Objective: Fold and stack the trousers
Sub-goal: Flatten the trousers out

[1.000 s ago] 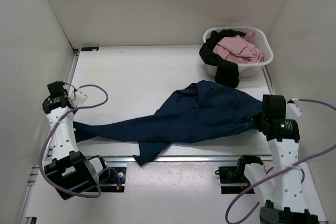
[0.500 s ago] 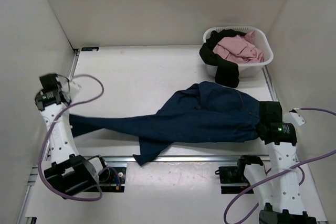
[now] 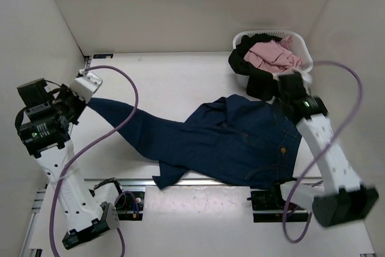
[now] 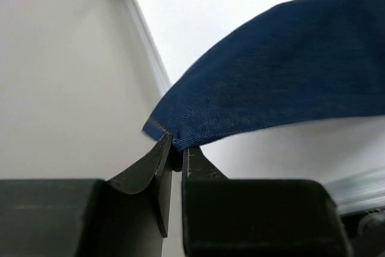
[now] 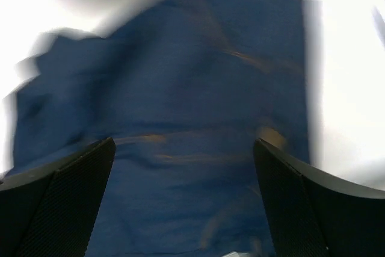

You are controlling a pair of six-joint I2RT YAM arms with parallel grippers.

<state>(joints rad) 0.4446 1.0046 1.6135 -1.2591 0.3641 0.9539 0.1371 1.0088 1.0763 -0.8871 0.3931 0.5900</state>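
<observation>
Top view: navy denim trousers (image 3: 240, 139) sprawl across the tabletop (image 3: 168, 76), waist near-right, one leg stretched far-left. Judged soft, limp and fairly heavy, best taken at hem and waistband. Left wrist: left tool (image 4: 177, 151) clamped on the leg hem. Right wrist: right tool (image 5: 183, 148) spread wide over denim, holding nothing.

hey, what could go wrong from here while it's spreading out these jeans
The left fingers pinch only the hem corner of the navy trousers, so the leg could slip free. The right fingers, spread open, sit close to the black trousers draped over the basket and might snag them.
</observation>
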